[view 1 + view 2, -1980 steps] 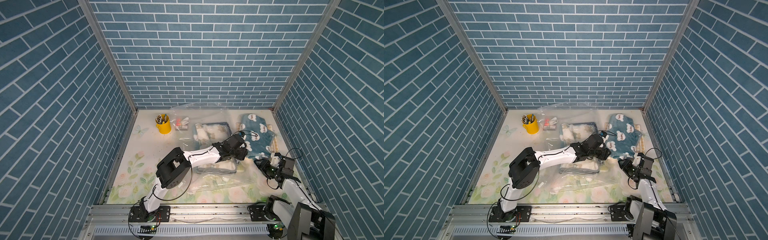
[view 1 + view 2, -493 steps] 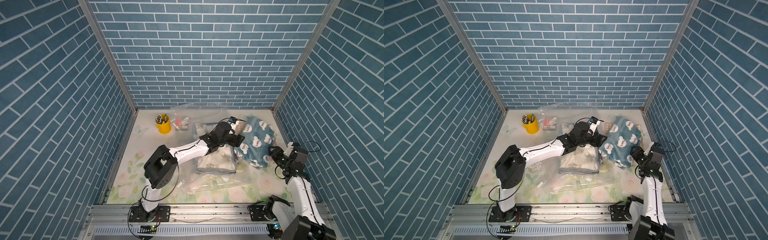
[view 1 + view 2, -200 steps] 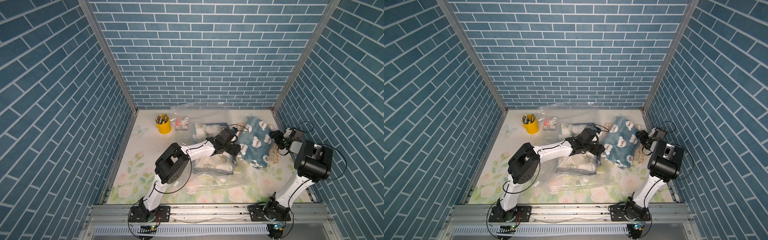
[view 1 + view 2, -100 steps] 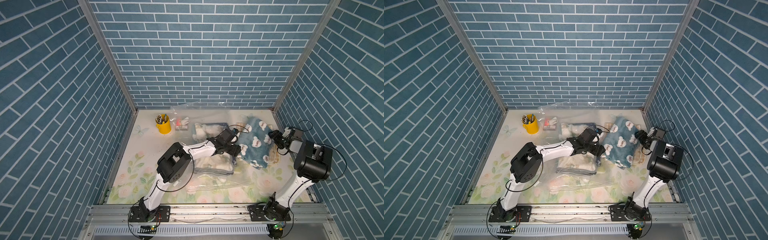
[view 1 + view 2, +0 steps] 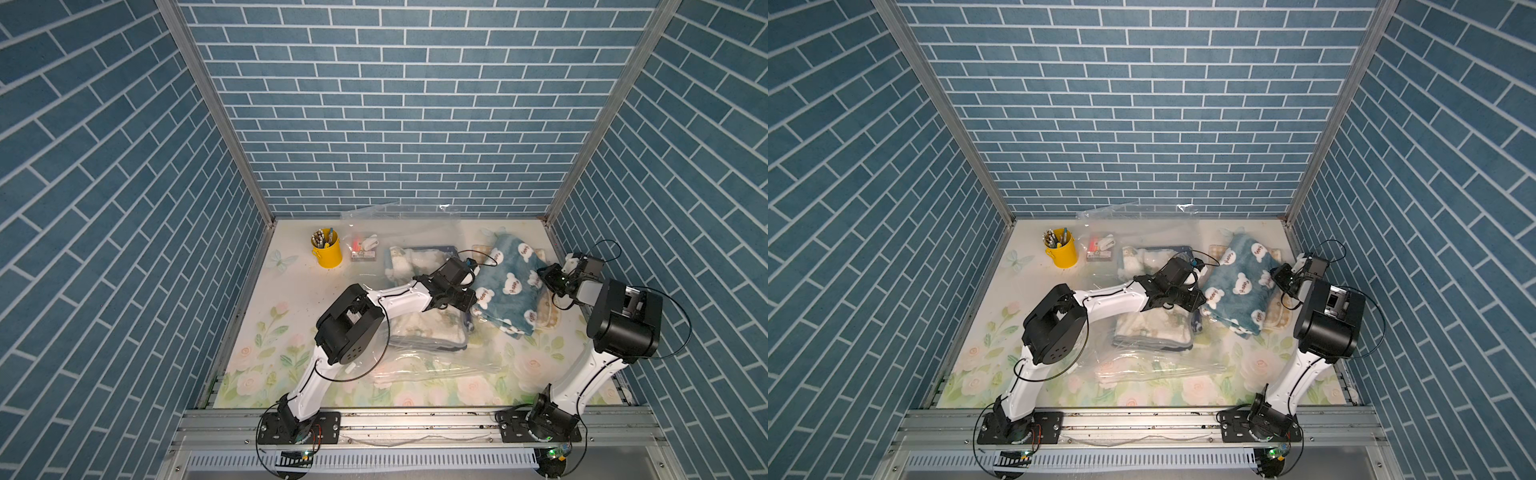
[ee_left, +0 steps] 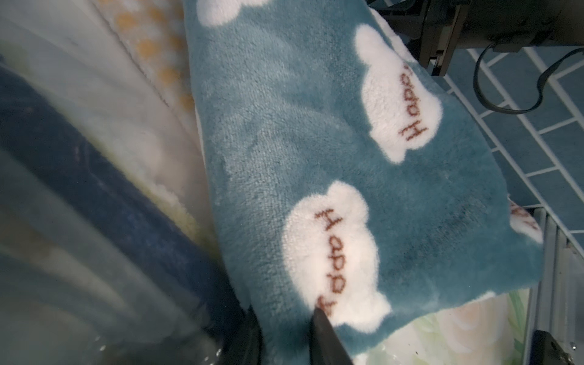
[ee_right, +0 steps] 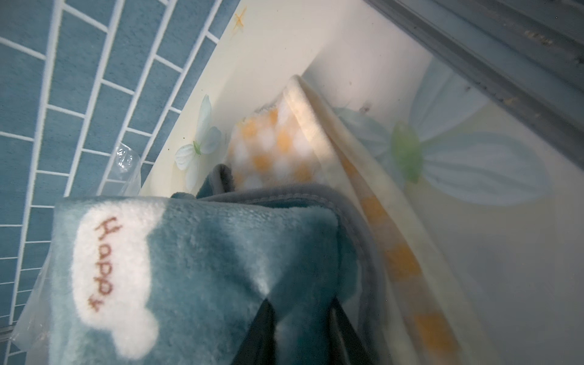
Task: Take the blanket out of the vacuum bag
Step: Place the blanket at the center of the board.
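Both hands have just closed; a second ago they stood wide open. The left hand point(image 6: 284, 343) now pinches one edge of the blue blanket point(image 5: 509, 286), and the right hand point(image 7: 301, 335) pinches the opposite edge. The blanket lies at the right of the worktop point(image 5: 291, 299), beside the vacuum bag point(image 5: 415, 365), which holds other folded blankets point(image 5: 424, 328). Some thin plastic shows at one blanket edge, but the blanket is already out of the bag, so I judge that straightening it over the checked blanket comes next.

Both top views look steeply down from high over the whole flower-printed tabletop point(image 5: 286, 286); each wrist view sits close against the teal cloud-patterned fleece blanket point(image 6: 284, 126), from opposite edges
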